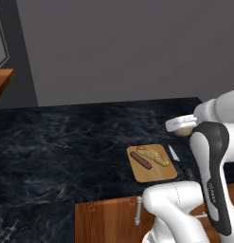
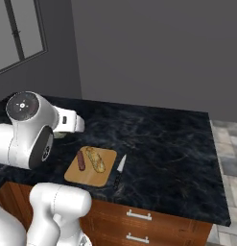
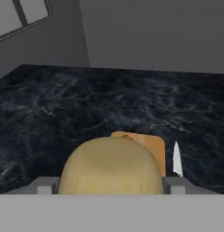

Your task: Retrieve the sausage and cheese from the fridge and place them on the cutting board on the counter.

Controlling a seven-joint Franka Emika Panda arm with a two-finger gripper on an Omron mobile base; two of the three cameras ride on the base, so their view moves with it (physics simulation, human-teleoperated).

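Note:
My gripper is shut on the cheese, a pale yellow rounded chunk that bulges up between the fingers. In the left base view the gripper hangs above the black counter, just right of and behind the cutting board. The dark reddish sausage lies on the board's left half. From the right, the sausage lies on the board, with the gripper up and to its left. The board's far edge peeks past the cheese. The fridge is out of view.
A longer tan crusty piece lies on the board beside the sausage. A knife rests on the counter along the board's right side, its blade pointing away. Reddish-brown drawers sit below the counter. A window is at far left.

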